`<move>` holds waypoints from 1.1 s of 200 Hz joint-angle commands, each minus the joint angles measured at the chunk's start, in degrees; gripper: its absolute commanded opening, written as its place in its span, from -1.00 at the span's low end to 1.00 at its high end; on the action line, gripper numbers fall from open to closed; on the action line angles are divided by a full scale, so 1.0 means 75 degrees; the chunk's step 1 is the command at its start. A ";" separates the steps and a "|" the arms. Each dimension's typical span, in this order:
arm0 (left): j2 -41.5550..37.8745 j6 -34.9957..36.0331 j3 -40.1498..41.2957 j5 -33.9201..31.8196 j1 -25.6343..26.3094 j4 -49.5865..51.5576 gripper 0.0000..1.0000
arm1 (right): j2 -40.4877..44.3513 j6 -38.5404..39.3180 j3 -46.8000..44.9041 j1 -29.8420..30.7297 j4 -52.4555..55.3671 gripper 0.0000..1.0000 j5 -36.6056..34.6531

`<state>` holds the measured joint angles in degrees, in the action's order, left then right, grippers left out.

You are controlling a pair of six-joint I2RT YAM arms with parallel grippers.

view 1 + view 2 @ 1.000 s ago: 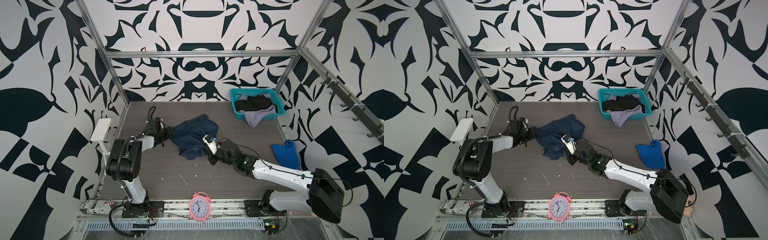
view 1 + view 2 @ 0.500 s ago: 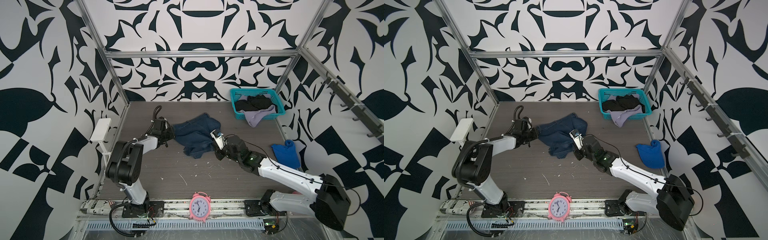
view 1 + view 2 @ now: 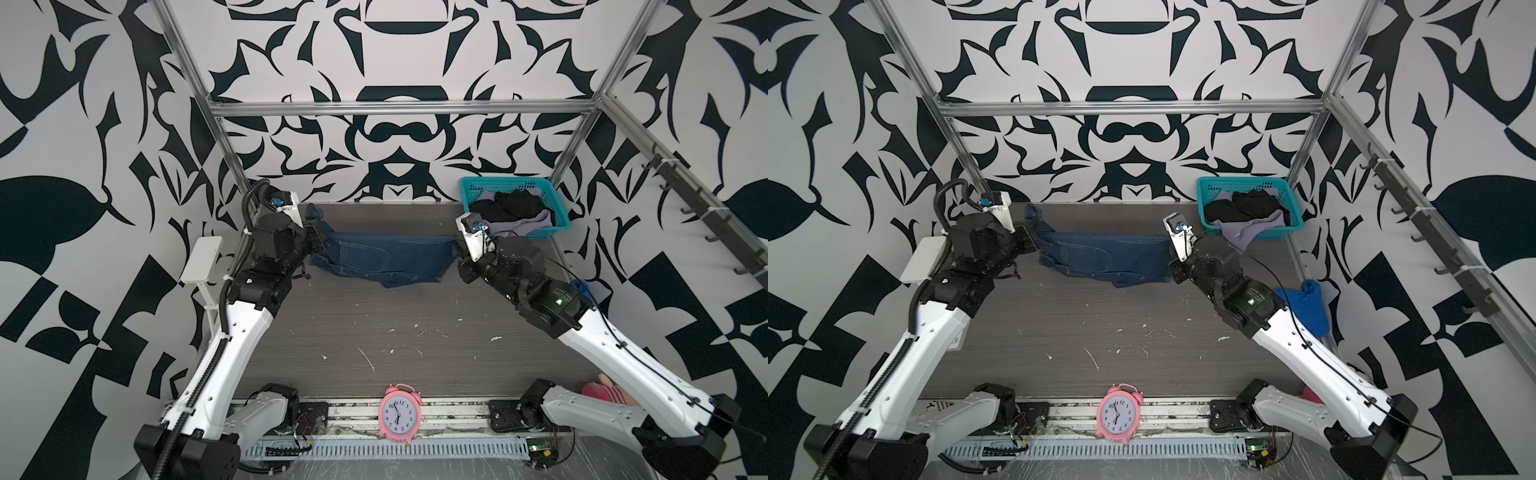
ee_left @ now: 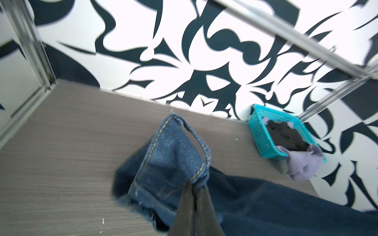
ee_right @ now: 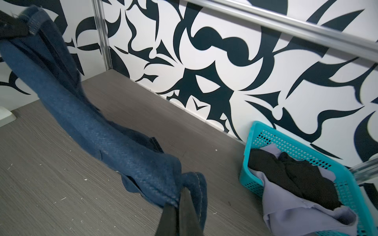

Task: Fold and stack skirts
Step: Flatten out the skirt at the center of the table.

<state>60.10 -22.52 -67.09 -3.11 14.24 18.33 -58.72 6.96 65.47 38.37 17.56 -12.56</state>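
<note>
Denim skirt [image 3: 386,259] — gripped corners (half-hidden)

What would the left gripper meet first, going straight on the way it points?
The denim skirt itself: the left gripper is shut on its corner, bunched right ahead. Beyond, probably the table; depth is unclear.

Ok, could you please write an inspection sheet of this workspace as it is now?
Surface: grey wood-grain table, white specks scattered.
Job's things: denim skirt stretched between the arms; black skirt and lavender skirt in teal basket.
Clutter: pink alarm clock, bright blue cloth, pink striped plush toy.
Grippers: left gripper and right gripper, jaws shut on the denim skirt.
Cables: black corrugated hose on left arm; thin black cable on right arm.
Surroundings: black-and-white patterned walls, aluminium frame.
</note>
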 commanded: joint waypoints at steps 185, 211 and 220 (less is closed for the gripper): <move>-0.2046 -0.1637 -0.1392 0.1279 -0.0188 0.2630 -1.00 | 0.0665 0.0091 0.3886 -0.0206 0.3116 -1.00 -0.1979; -0.1397 -0.1396 -0.1032 0.0997 -0.0199 0.2139 -1.00 | -0.0317 0.0299 0.4318 -0.0213 0.3078 -1.00 -0.2424; -0.1011 -0.1358 -0.1027 0.1032 -0.0199 0.1971 -1.00 | -0.0703 0.0326 0.4484 -0.0266 0.3039 -1.00 -0.2391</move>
<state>47.11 -34.20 -76.69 14.24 14.81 35.73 -59.94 8.71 93.91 38.85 43.05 -15.57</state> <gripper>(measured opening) 0.059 0.052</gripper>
